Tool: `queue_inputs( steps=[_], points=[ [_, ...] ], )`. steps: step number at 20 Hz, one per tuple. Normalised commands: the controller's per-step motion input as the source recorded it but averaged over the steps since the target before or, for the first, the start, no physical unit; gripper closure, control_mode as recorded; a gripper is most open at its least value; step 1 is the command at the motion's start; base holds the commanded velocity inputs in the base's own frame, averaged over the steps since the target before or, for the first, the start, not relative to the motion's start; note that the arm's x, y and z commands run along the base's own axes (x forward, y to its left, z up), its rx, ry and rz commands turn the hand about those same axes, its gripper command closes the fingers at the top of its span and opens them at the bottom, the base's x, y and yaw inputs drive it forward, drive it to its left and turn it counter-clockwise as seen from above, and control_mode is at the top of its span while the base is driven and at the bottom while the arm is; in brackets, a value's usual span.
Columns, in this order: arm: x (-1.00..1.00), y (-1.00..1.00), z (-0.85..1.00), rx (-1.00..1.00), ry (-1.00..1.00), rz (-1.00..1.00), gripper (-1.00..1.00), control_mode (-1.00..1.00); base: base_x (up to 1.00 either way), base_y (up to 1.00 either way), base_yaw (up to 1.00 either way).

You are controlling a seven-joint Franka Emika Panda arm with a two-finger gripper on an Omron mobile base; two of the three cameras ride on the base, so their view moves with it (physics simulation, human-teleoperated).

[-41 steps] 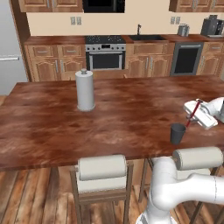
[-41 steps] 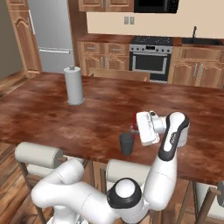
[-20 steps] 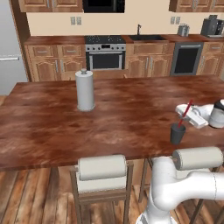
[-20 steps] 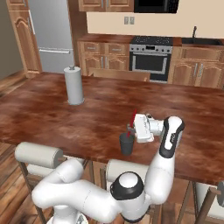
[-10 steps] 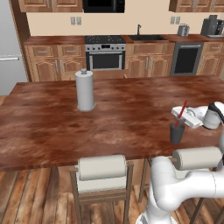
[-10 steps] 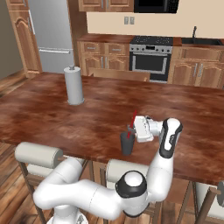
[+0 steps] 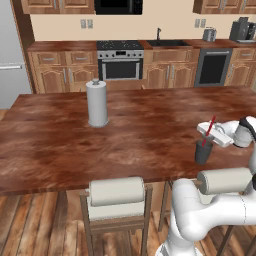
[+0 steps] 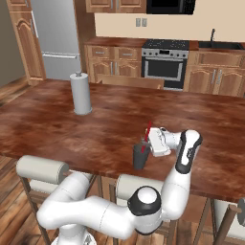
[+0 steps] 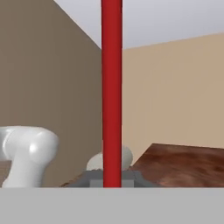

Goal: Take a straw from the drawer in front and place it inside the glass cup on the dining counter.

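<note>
We had the gripper (image 7: 207,131) closed tight on the straw (image 7: 208,130), holding it above the glass cup (image 7: 203,152) at the near right part of the dining counter (image 7: 130,130). In the left base view the red stick leaned, its top tipped away to the right, and its lower end sat at or just inside the cup's rim; we could not tell from either base view whether the tip had cleared the rim or was still resting on it. The right base view showed the same: straw (image 8: 146,131) slanting down toward the cup (image 8: 140,156), with the hand just beside and slightly above it. In the hand view the straw (image 9: 111,92) ran straight up the middle of the picture, which suggested to us that it sat squarely between the fingers and had not slipped.

To do this step well, we judged that the tip should be well inside the cup before release, not merely on the lip, since a light stick let go on the rim would likely tip out onto the counter. Lowering slowly along the straw's own line seemed safest, keeping the hand from nudging the small cup. The paper towel roll (image 7: 97,104) stood well apart and posed no obstacle.
</note>
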Motion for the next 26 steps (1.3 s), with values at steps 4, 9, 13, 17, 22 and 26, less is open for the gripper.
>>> queue_inputs(
  steps=[4, 9, 13, 17, 22, 26],
  points=[
    [-0.07, -0.01, -0.02, -0.03, -0.02, 0.05, -1.00, -1.00, 0.00, 0.00, 0.00],
    [0.00, 0.00, -0.02, -0.08, -0.03, 0.03, -1.00, -1.00, 0.00, 0.00, 0.00],
    [0.00, 0.00, 0.00, -0.08, -0.04, 0.02, -1.00, -1.00, 0.00, 0.00, 0.00],
    [0.00, 0.00, 0.01, -0.06, -0.04, 0.01, -1.00, -1.00, 0.00, 0.00, 0.00],
    [-0.08, 0.00, 0.38, 0.00, -0.03, 0.00, -1.00, -1.00, 0.00, 0.00, 0.00],
    [-0.09, 0.00, 0.89, 0.00, -0.02, 0.00, -1.00, -1.00, 0.00, 0.00, 0.00]
  ],
)
